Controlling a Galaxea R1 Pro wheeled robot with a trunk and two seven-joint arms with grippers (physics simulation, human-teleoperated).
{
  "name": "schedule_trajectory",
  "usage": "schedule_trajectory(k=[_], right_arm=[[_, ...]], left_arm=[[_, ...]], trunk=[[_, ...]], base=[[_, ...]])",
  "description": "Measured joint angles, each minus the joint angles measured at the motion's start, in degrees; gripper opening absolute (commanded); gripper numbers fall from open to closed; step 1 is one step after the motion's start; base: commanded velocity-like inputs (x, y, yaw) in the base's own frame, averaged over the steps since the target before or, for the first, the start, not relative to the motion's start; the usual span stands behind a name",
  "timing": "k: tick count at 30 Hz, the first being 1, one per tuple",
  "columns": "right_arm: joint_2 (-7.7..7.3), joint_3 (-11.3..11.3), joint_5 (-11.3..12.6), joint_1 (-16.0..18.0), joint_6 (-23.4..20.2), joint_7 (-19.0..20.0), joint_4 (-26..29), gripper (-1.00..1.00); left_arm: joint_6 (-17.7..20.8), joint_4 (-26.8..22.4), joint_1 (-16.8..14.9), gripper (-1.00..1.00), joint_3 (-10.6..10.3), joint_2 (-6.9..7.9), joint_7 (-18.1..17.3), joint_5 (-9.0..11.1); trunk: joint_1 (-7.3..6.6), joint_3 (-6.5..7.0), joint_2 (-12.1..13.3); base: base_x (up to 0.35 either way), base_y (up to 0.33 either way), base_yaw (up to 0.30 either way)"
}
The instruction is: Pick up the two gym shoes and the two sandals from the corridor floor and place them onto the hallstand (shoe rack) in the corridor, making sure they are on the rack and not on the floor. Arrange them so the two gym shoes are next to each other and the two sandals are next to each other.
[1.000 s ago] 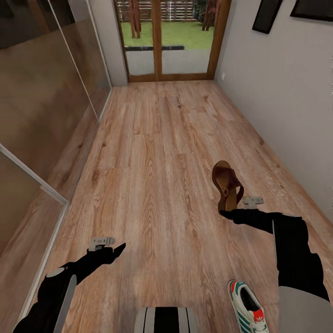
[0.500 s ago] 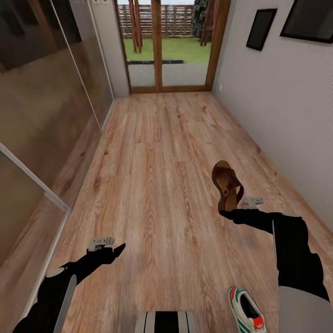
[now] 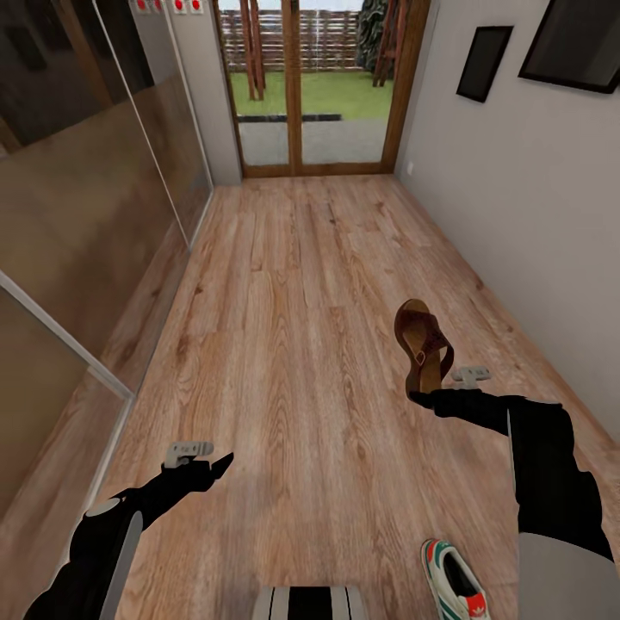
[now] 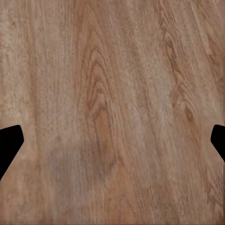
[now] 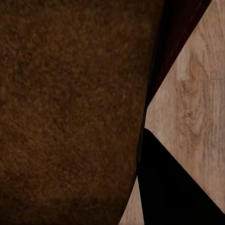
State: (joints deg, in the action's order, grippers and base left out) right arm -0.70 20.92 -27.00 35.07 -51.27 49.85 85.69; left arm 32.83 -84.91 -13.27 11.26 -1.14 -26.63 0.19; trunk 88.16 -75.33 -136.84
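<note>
So, early days for us: right end effector (image 3: 428,389) pinched one sandal (image 3: 422,344), lifted above corridor floor (image 3: 284,310). Left end effector (image 3: 205,465) was spread, nothing in it. One gym shoe (image 3: 454,581) sat on floor by base. Rack wasn't visible; nothing placed as far as we could tell.

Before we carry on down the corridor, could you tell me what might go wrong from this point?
The right gripper holds one sandal by its end, standing up from the fingers; it could swing or slip during driving. A gym shoe lies on the floor beside the robot's base, where a turn might run over it. The open left gripper carries nothing, so another trip seems likely.
</note>
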Motion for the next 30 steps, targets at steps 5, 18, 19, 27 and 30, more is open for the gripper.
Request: schedule_trajectory(k=[5, 18, 19, 27, 30], right_arm=[[0.0, 0.0, 0.0, 0.0, 0.0, 0.02, 0.0, -1.0], [0.0, 0.07, 0.13, 0.0, -0.01, 0.09, -0.09, -1.0], [0.0, 0.07, 0.13, 0.0, 0.01, 0.09, -0.2, -1.0], [0.0, 0.1, 0.15, 0.0, 0.28, 0.08, -1.16, -1.0], [0.0, 0.15, 0.17, 0.0, 0.37, 0.08, -1.27, -1.0]], left_arm=[[-0.01, 0.0, 0.0, 1.0, -0.01, 0.0, 0.0, 0.0], [0.0, 0.01, 0.0, 1.0, -0.01, 0.0, 0.0, 0.0], [-0.02, 0.01, 0.0, 1.0, -0.01, 0.0, 0.0, 0.0], [0.0, 0.01, 0.0, 1.0, -0.01, 0.0, 0.0, 0.0], [0.0, 0.01, 0.0, 1.0, -0.01, 0.0, 0.0, 0.0]], trunk=[[-1.1, 0.9, 2.01], [-3.95, 3.23, 7.22], [-4.17, 3.41, 7.62], [-5.93, 4.85, 10.83], [-6.59, 5.39, 12.03]], base=[[0.0, 0.0, 0.0], [0.0, 0.0, 0.0], [0.0, 0.0, 0.0], [0.0, 0.0, 0.0], [0.0, 0.0, 0.0]])
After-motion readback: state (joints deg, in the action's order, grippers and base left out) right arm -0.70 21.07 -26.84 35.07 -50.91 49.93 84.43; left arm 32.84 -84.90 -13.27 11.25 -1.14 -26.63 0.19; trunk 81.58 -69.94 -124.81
